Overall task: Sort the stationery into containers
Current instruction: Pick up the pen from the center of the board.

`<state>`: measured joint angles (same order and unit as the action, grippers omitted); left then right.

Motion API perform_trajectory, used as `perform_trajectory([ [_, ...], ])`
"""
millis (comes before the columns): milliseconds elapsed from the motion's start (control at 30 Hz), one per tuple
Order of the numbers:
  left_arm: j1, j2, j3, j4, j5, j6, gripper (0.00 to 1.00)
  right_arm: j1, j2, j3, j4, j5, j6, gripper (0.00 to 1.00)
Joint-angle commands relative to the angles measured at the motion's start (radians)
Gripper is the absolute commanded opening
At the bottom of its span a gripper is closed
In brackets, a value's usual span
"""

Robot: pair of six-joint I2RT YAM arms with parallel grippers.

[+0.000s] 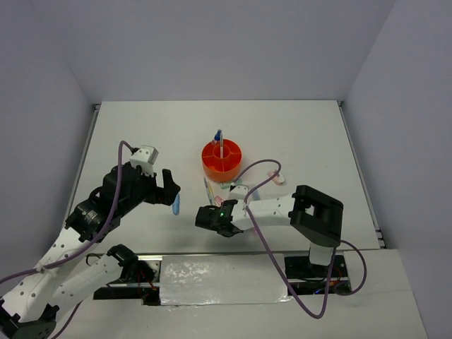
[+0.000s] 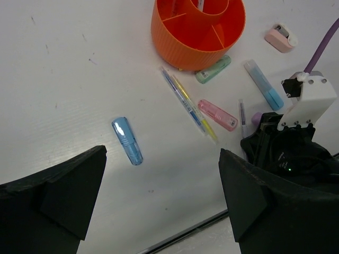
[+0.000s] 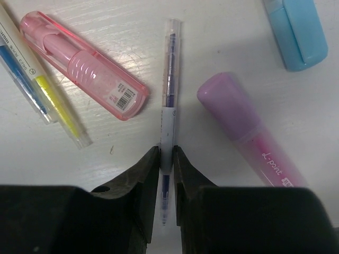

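Observation:
The round orange organiser stands mid-table with a pen upright in it. Stationery lies in front of it: a green marker, a light-blue marker, a pink marker, a purple marker, and two thin pens, yellow and blue. My right gripper is shut on a thin purple pen, low at the table. A blue marker lies apart to the left. My left gripper is open and empty above it.
A small pink-white eraser lies right of the organiser. A purple cable arcs over the right arm. The table's near edge runs just below the left gripper. White walls enclose the table.

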<state>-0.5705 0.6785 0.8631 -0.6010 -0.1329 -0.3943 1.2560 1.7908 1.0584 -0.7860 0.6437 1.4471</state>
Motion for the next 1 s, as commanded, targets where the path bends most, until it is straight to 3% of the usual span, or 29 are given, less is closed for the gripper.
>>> perform_trajectory([
  [0, 0.009, -0.002, 0.002, 0.049, 0.039, 0.018, 0.99, -0.001, -0.018, -0.028, -0.001, -0.007, 0.038, 0.24],
  [267, 0.009, 0.021, 0.017, 0.104, 0.125, -0.072, 0.99, 0.000, -0.088, 0.011, -0.099, 0.050, 0.073, 0.09],
  [300, 0.009, 0.026, 0.010, 0.148, 0.153, -0.092, 0.99, 0.002, -0.117, 0.018, -0.111, 0.059, 0.072, 0.00],
  [433, 0.009, 0.041, -0.018, 0.305, 0.260, -0.208, 0.99, 0.019, -0.229, 0.026, -0.157, 0.115, 0.061, 0.00],
  [567, 0.009, 0.090, -0.018, 0.453, 0.420, -0.293, 0.99, 0.028, -0.372, -0.066, 0.002, 0.165, -0.131, 0.00],
  [700, -0.003, 0.179, -0.001, 0.573, 0.556, -0.344, 0.99, 0.037, -0.614, -0.234, 0.440, 0.017, -0.734, 0.00],
  [767, -0.034, 0.207, 0.016, 0.580, 0.570, -0.338, 0.99, 0.037, -0.713, -0.335, 0.617, -0.032, -0.835, 0.00],
  [867, -0.090, 0.278, 0.071, 0.488, 0.514, -0.281, 0.99, 0.037, -0.898, -0.414, 0.706, -0.065, -0.930, 0.00],
  [967, -0.127, 0.322, 0.088, 0.477, 0.499, -0.268, 0.99, 0.040, -0.939, -0.428, 0.726, -0.120, -1.005, 0.00],
])
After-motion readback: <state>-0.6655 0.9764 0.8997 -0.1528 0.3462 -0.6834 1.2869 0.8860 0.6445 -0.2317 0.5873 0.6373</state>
